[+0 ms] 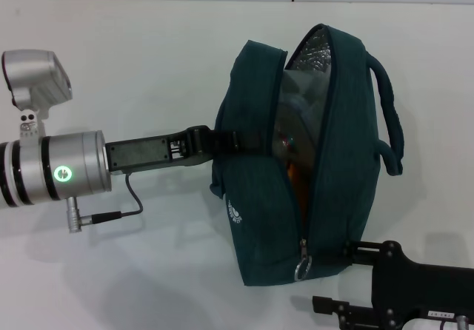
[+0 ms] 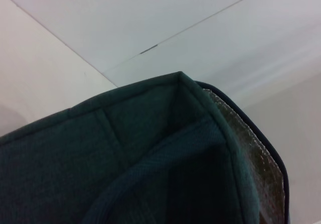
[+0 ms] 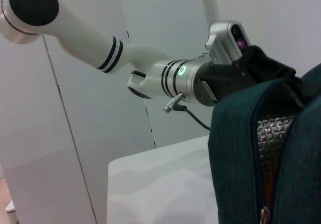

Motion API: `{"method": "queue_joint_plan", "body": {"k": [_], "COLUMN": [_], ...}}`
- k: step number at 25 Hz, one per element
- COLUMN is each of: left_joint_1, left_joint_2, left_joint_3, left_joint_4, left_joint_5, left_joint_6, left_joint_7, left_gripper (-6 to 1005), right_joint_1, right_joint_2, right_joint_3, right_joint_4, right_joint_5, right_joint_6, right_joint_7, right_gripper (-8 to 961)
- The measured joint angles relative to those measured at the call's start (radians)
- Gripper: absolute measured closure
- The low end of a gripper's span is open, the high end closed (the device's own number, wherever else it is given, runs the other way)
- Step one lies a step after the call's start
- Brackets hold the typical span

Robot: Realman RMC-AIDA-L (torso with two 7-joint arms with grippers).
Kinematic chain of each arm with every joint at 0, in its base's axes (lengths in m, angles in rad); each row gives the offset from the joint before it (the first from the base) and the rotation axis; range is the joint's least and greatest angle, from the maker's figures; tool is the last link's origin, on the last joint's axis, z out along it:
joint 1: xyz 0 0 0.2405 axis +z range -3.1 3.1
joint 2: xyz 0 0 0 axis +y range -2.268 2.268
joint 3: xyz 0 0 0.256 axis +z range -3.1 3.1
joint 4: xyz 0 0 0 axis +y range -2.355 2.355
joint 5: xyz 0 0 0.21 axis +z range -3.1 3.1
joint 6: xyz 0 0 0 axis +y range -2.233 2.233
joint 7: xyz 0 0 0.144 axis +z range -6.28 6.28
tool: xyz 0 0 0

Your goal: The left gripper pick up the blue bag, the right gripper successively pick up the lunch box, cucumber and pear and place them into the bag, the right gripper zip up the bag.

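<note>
The blue bag (image 1: pixel 259 211) stands upright on the white table, its zip partly undone so the silver lining (image 1: pixel 315 52) shows. My left gripper (image 1: pixel 221 142) is shut on the bag's near handle at the left side. Through the gap I see the clear lunch box (image 1: pixel 287 115) and the orange of the pear (image 1: pixel 294 173). The cucumber is hidden. The zip's ring pull (image 1: pixel 302 269) hangs at the bag's lower end. My right gripper (image 1: pixel 329 277) is open just right of that pull. The right wrist view shows the bag (image 3: pixel 241 158), its pull (image 3: pixel 263 215) and the left gripper (image 3: pixel 251 73).
The white table (image 1: pixel 148 64) spreads to the left of and behind the bag. The bag's second handle (image 1: pixel 389 115) loops out on the right side. A black cable (image 1: pixel 126 204) hangs under my left wrist. In the left wrist view only the bag's fabric (image 2: pixel 125 148), its silver lining and white surfaces appear.
</note>
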Motion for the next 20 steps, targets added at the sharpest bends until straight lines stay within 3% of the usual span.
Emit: {"method": "queue_joint_plan", "body": {"k": [7,15,20], "left_joint_1": [-0.001,-0.001,0.001], "left_joint_2": [0.000,0.000,0.000], "left_joint_3": [0.001,0.001,0.001], "left_joint_4": [0.000,0.000,0.000], "left_joint_5": [-0.002,-0.002,-0.002], "left_joint_6": [0.000,0.001,0.003], "left_joint_7": [0.000,0.000,0.000], "left_gripper": [964,965,965], "right_joint_1": [0.003,0.021,0.027], "right_joint_2": [0.002,0.002,0.002], "right_joint_3": [-0.026,-0.229,-0.288], "right_joint_4": [0.001,-0.013,-0.025], "right_joint_5": [0.033,0.184,0.229], "right_joint_6": [0.016,0.105,0.121], "right_joint_7": [0.000,0.000,-0.004], "right_gripper": [343,344,345]}}
